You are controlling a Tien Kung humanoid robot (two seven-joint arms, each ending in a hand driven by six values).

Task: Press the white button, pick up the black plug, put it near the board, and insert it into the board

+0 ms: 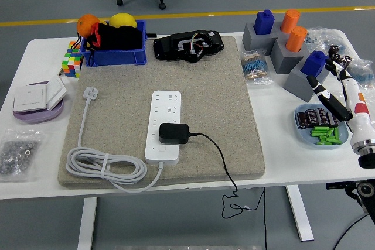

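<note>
Black plug (174, 133) seated in power strip (163, 126). Right hand (343, 95) spread, empty, off right over tabletop (281, 144). Next: press strip's white button squarely.

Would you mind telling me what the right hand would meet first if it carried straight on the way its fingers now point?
Probably the grey block stand holding blue and orange pegs, just beyond the right hand; depth is unclear from this one view, so it might pass above it.
</note>
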